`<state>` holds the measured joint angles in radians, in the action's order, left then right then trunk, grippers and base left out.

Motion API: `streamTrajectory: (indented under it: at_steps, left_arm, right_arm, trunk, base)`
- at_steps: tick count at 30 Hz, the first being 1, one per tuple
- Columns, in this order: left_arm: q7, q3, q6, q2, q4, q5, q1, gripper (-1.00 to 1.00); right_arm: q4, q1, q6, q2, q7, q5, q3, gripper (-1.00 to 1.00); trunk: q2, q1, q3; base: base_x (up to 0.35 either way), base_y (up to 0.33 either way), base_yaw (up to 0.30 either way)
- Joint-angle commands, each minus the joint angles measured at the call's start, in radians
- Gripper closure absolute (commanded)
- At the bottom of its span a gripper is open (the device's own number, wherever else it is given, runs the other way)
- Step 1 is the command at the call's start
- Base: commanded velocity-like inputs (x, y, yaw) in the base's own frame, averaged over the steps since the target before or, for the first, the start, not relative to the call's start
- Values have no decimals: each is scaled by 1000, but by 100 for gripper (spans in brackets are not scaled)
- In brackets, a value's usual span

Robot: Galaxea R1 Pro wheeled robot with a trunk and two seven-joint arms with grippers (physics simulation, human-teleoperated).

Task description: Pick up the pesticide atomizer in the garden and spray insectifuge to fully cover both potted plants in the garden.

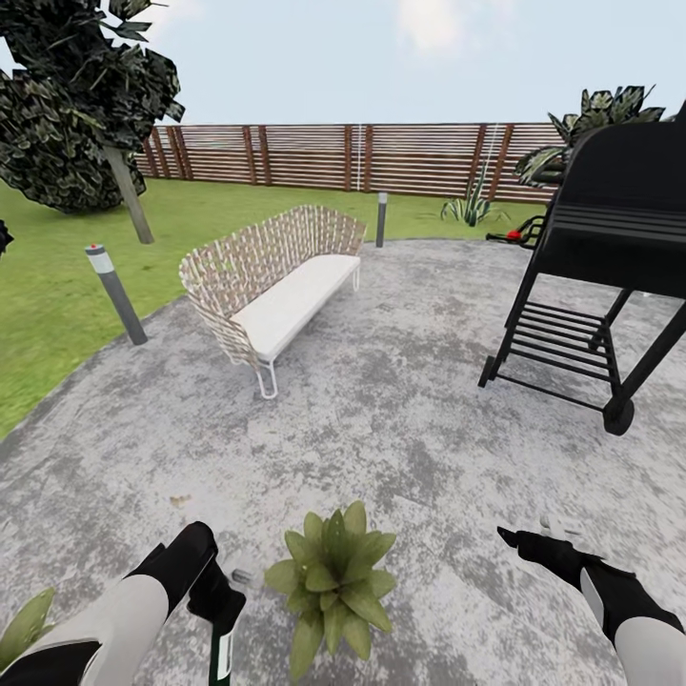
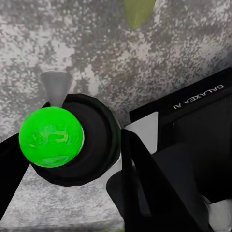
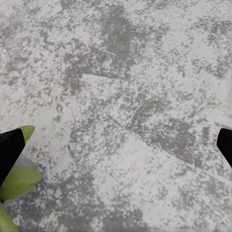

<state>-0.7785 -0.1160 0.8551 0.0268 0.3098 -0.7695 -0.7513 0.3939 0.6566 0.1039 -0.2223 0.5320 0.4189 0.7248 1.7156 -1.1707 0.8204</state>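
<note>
My left gripper [image 1: 217, 598] is shut on the pesticide atomizer [image 1: 225, 655], whose green-and-white body hangs below the fingers. Its pale grey nozzle [image 1: 242, 575] points toward a potted plant [image 1: 333, 574], a low rosette of broad green leaves on the paving just right of it. In the left wrist view the atomizer [image 2: 50, 137] shows a bright green round end in a dark ring, with the grey nozzle cone [image 2: 55, 87] beyond. A broad leaf of a second potted plant [image 1: 24, 624] pokes in at the lower left corner. My right gripper [image 1: 529, 541] hovers open over bare paving [image 3: 125, 121], right of the plant.
A white wicker bench [image 1: 276, 286] stands ahead on the left and a black grill [image 1: 610, 248] on the right. Bollard lamps [image 1: 116, 291] edge the paved circle, with grass, a tree [image 1: 86, 105] and a wooden fence [image 1: 362, 157] beyond.
</note>
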Motion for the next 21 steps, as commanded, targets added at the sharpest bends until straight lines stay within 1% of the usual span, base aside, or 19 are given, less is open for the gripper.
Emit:
streamTrajectory:
  at_steps: [1,5,13,21]
  left_arm:
    - [-8,-8,12,-1,2,-10,0,100]
    - [-8,-8,23,-1,2,-11,0,100]
    - [-8,-8,24,-1,2,-13,0,100]
    - [-8,-7,25,0,2,-13,0,100]
  right_arm:
    - [2,1,7,0,8,4,8,-100]
    - [2,1,7,0,8,4,8,-100]
    - [2,1,7,0,8,4,8,-100]
    - [2,1,7,1,8,4,8,-100]
  trunk:
    - [0,0,1]
    - [0,0,2]
    - [0,0,3]
    - [0,0,13]
  base:
    - [71,0,0]
    - [72,0,0]
    - [7,0,1]
    - [0,0,81]
